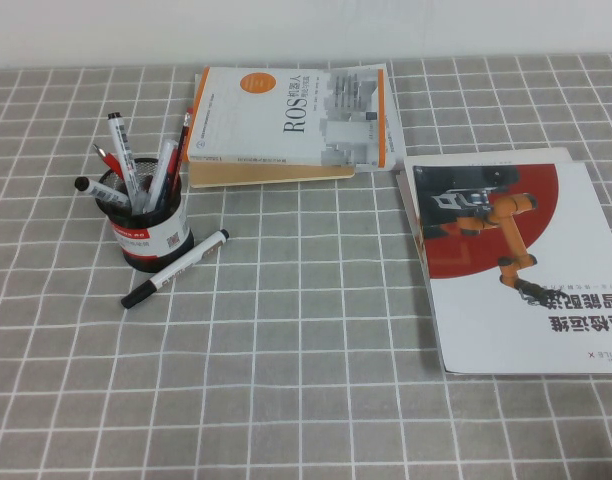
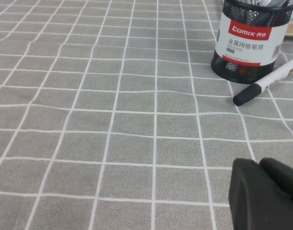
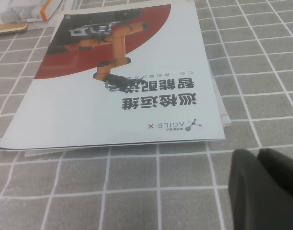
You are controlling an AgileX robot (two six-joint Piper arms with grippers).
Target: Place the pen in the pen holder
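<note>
- The pen (image 1: 175, 269) lies flat on the counter (image 1: 306, 400), cap end pointing towards the robot's side, its barrel touching or just beside the base of the pen holder (image 1: 151, 238).
- The pen holder stands upright at the robot's left, already holding another white marker (image 1: 122, 148) and thin red pens (image 1: 184, 135).
- A thick ROS book (image 1: 291, 120) lies beside the holder, farther back.
- A robot-arm brochure (image 1: 516, 265) lies on the robot's right, well apart from the pen.
- The left gripper (image 2: 266, 196) hangs above bare counter, near the pen; its fingers are shut, holding nothing.
- The right gripper (image 3: 264, 189) hangs just off the brochure's near edge; its fingers are shut and empty too.
</note>
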